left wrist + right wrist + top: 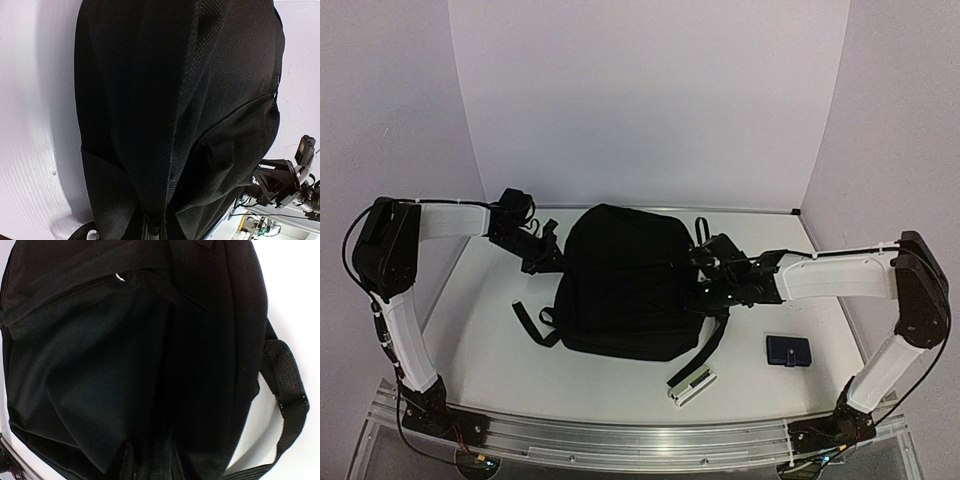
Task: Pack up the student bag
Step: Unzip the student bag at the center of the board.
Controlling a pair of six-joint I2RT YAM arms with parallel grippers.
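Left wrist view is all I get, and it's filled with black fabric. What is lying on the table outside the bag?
Observer: From the top, a dark-blue pouch lies to the right of the student bag, apart from it.
Operator: Anything else?
Observer: A white-and-green item lies near the bag's front right corner, by the end of a strap.
Operator: Where's the right pincer?
Observer: The right pincer is at the bag's right edge; its jaws stand slightly open.
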